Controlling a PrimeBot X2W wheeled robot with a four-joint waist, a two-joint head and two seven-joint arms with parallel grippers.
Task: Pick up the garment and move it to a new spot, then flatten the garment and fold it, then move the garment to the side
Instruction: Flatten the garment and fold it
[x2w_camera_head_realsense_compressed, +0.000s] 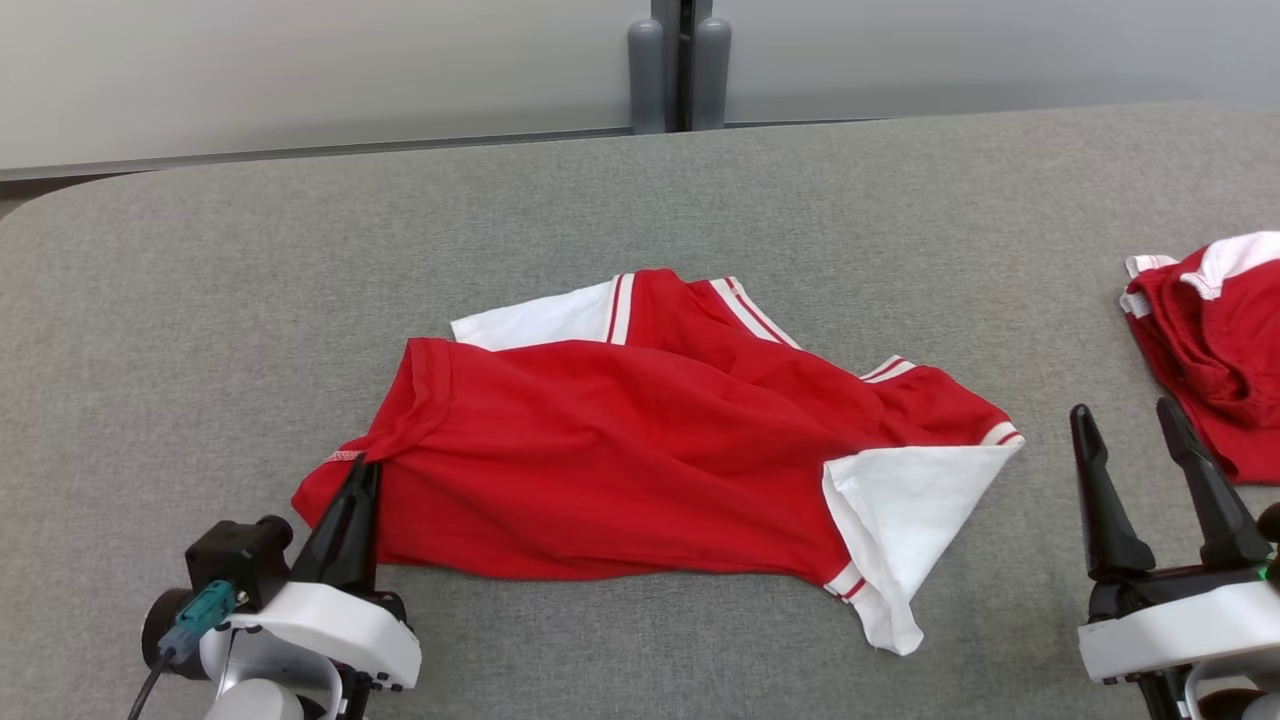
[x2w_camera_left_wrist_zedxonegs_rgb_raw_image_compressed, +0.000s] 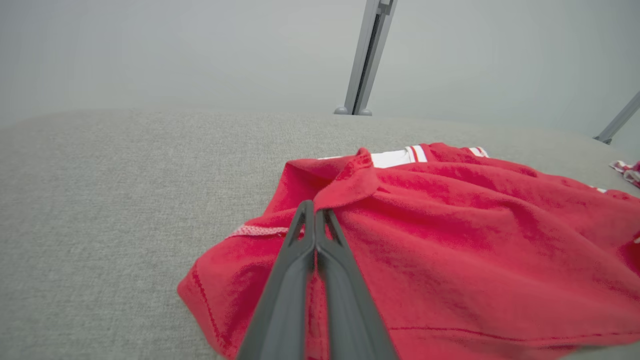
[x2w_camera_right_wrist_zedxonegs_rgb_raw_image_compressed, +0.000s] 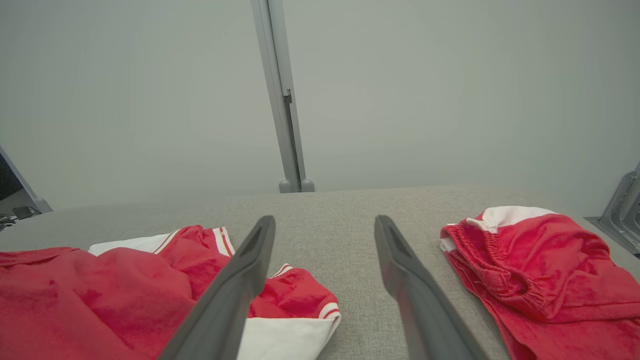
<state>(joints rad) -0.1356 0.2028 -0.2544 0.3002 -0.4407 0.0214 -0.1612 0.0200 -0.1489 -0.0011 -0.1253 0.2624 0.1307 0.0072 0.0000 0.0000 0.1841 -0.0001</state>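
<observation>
Dark fingers (x2w_camera_left_wrist_zedxonegs_rgb_raw_image_compressed: 300, 280) of the left gripper (x2w_camera_left_wrist_zedxonegs_rgb_raw_image_compressed: 315, 207) are pressed together on a raised fold of red cloth at the near left edge of the red-and-white jersey (x2w_camera_head_realsense_compressed: 620, 460). This garment lies crumpled at the middle of the grey fabric-covered worktop (x2w_camera_head_realsense_compressed: 700, 190), with one white sleeve (x2w_camera_head_realsense_compressed: 905, 500) turned out at its right end. The right gripper (x2w_camera_head_realsense_compressed: 1125, 410) hovers above bare worktop between the jersey and the red shorts (x2w_camera_head_realsense_compressed: 1215, 340), its fingers spread wide and holding nothing.

Handling, as judged: the jersey appears light, soft and limp. It will sag and drag from a single pinch, and thin layers may slip free. Hems, cuffs and shoulder seams offer the firmest hold, best taken at two well-separated corners.

Count: two garments (one jersey, one pair of shorts), two grippers, two fingers on each.
</observation>
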